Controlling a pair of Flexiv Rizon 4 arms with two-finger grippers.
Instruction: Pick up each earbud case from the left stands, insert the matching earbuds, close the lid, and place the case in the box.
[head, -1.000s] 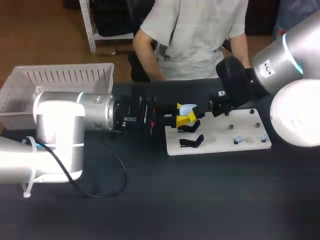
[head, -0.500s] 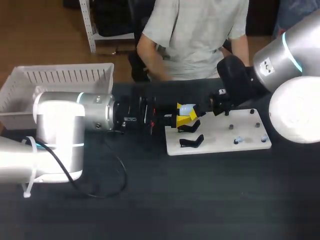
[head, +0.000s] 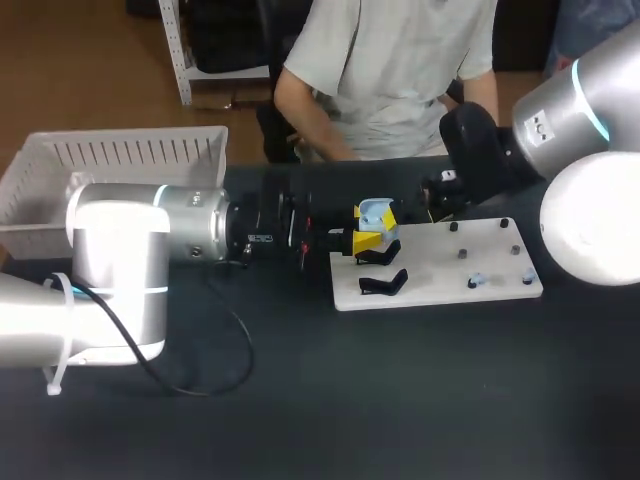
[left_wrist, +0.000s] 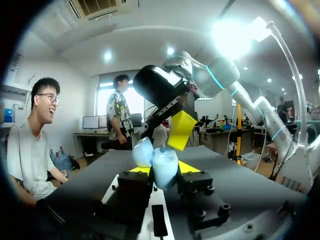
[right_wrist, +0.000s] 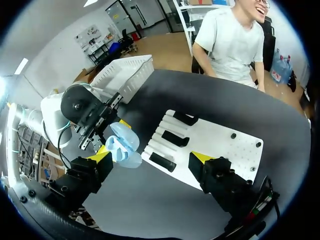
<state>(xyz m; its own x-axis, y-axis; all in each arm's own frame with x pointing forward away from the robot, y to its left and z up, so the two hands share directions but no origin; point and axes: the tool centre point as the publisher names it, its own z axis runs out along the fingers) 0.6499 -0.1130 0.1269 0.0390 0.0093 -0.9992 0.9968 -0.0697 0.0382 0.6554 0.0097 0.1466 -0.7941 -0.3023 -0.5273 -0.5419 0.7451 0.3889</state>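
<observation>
My left gripper (head: 372, 241) is shut on a light blue earbud case (head: 374, 214) just above the far left corner of the white board (head: 430, 268). The case's lid stands open. In the left wrist view the case (left_wrist: 161, 165) sits upright between my yellow fingertips (left_wrist: 138, 170). My right gripper (head: 436, 203) is open and empty, a little behind and to the right of the case. In the right wrist view the case (right_wrist: 123, 145) is ahead of one of its wide-spread fingers (right_wrist: 102, 153). Small earbuds (head: 477, 282) lie on the board's right part.
A black stand (head: 383, 283) sits on the board's front left, and the right wrist view shows three such black stands (right_wrist: 175, 137) in a row. A white slatted basket (head: 110, 160) stands at the back left. A black cable (head: 215, 375) loops on the table.
My right gripper has pulled back from the case toward the table's far side. The case's lid now stands up higher. My left arm has stayed put.
</observation>
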